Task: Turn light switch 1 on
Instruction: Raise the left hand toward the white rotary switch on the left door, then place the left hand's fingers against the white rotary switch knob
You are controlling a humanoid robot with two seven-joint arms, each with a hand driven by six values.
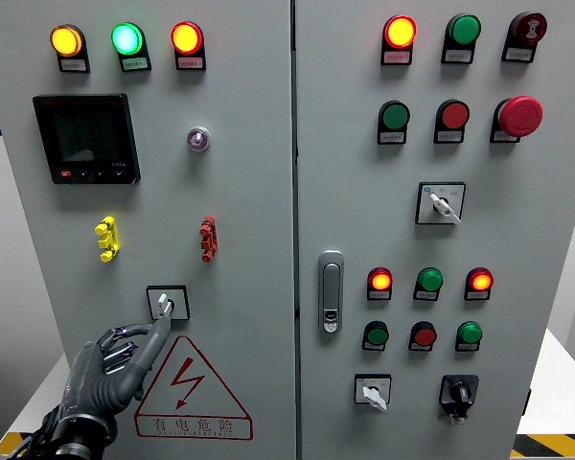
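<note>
Head view shows a grey control cabinet with two doors, and the left hand rising from the lower left toward the rotary switch low on the left door, just above the red warning triangle. The switch sits in a small square plate, its pale knob handle standing close to upright, tilted slightly. It lies up and to the right of the palm, and the extended thumb tip reaches it from below, touching or nearly touching the bottom of the knob; contact cannot be settled from this angle. The other fingers are curled loosely and hold nothing, so the hand is not yet gripping the knob. With the handle's long axis near vertical, turning it probably calls for the fingers to close around the handle from either side, then twist. The right hand is out of sight, so the left is plainly the working one.
</note>
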